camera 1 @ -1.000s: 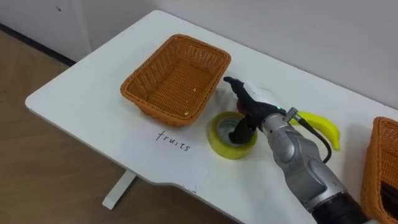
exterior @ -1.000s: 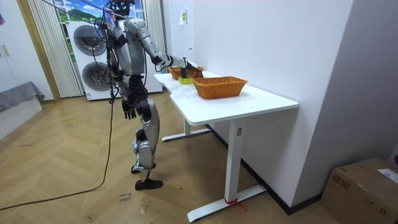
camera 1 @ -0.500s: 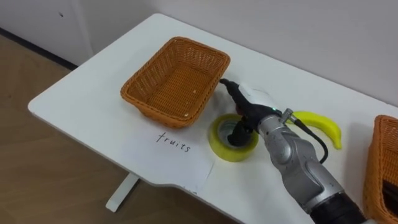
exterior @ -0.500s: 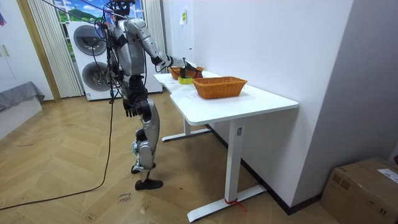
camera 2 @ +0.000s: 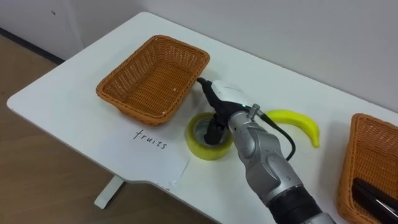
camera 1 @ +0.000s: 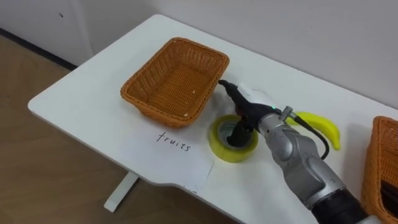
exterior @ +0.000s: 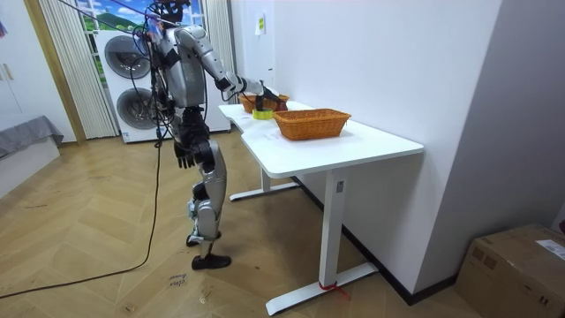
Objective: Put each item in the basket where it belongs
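Yellow tape (camera 1: 222, 148) sits on table (camera 1: 81, 93) just beside fruit basket (camera 1: 174, 81); right hand (camera 1: 254, 101) dips into its core, grip unclear. Left hand (exterior: 183, 157) idle at hip. Risk: shallow hold, tape slips off or lands in wrong basket.

White table (camera 1: 93, 93): spanned 9 to 3 o'clock | handwritten paper sheet (camera 1: 163, 152): lay flat at table's front edge, 6 o'clock | wood floor (camera 1: 37, 162): 8 o'clock | room view: stacked washing machines (exterior: 131, 84) at 10 o'clock, cardboard box (exterior: 516, 269) at 4 o'clock.
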Tool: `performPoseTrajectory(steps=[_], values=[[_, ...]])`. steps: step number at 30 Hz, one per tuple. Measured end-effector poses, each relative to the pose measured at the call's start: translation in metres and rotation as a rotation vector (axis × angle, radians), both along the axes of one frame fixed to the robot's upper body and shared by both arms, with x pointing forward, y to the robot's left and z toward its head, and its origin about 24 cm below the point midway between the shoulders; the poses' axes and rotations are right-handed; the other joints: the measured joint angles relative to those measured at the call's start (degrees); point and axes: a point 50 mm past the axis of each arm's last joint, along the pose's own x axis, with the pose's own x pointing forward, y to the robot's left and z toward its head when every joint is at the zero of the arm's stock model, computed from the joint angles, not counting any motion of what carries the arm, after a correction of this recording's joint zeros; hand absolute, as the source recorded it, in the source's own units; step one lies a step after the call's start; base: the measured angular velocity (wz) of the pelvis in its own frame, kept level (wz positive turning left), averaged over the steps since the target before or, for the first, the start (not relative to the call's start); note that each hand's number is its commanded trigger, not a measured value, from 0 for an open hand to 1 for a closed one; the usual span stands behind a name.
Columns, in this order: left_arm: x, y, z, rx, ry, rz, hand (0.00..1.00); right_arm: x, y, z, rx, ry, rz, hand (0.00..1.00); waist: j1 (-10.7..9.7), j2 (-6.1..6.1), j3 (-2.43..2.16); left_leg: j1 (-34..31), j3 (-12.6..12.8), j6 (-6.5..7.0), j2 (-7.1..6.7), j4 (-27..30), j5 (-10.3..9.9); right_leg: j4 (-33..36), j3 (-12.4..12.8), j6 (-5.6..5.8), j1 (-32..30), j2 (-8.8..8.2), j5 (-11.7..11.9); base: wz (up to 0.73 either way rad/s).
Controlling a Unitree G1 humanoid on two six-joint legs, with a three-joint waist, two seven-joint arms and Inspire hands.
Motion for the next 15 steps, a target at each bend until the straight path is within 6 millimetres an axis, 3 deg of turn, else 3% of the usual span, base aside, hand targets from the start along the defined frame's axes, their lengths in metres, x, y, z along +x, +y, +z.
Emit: performPoseTrajectory(steps=[3, 15], values=[[0.0006, 0.0002, 0.0001, -0.008, 0.001, -0.002, 0.0, 0.0012, -0.0003, 0.0007, -0.02, 0.021, 0.005, 0.0, 0.06, -0.68, -0.03, 0.1, 0.09, 0.03, -0.03, -0.02, -0.02, 0.0, 0.01, 0.0, 0.05, -0.01, 0.0, 0.0], [0.0019, 0.0, 0.0, -0.032, 0.006, -0.006, 0.0, 0.0015, 0.0003, 0.0006, -0.059, 0.042, 0.024, 0.0, 0.22, -0.81, 0.0, 1.0, 0.12, 0.07, -0.06, -0.43, -0.02, 0.0, 0.68, 0.03, 0.59, 0.0, -0.01, 0.0]])
